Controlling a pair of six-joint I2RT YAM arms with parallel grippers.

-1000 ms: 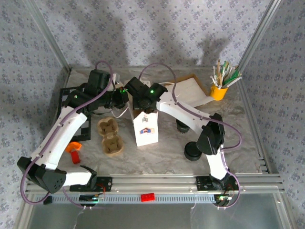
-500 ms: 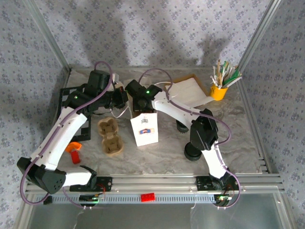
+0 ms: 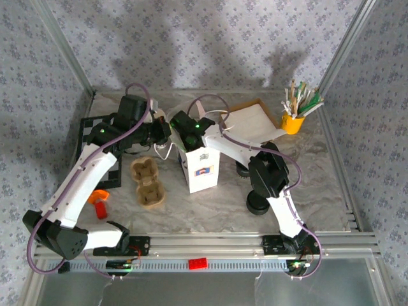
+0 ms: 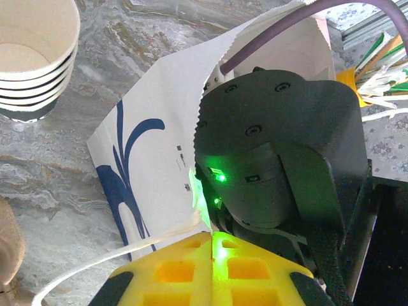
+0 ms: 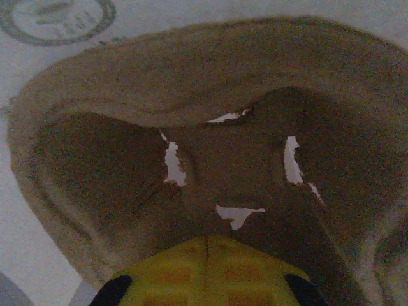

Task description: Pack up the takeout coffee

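Right wrist view looks straight onto the brown pulp tray (image 5: 210, 146) of the takeout coffee, dim and ringed by white paper, so I judge it to be down inside the paper bag (image 3: 204, 172); from this close I cannot tell whether the lidded cup sits in it. The right gripper (image 5: 207, 248) has its yellow jaws pressed together with the tray's middle ridge at their tips, which reads as a pinch on the tray. The left gripper (image 4: 210, 239), at the bag's mouth on its left side, is likewise closed, with a white strip of the bag's handle running into the seam between its jaws. The bag stands near the middle of the tabletop (image 3: 191, 213), somewhat toward the far edge. Over the last second it has slid a little toward the right edge and turned to stand straighter, while the right arm's elbow has folded in toward it and both grips have stayed closed. That suggests the load is close to the bag's floor, with letting go the likely next step. A spare tray (image 3: 148, 183) lies left of the bag, the stack of lidless cups (image 4: 32, 57) beyond it, and the black lids (image 3: 258, 203) toward the near right corner
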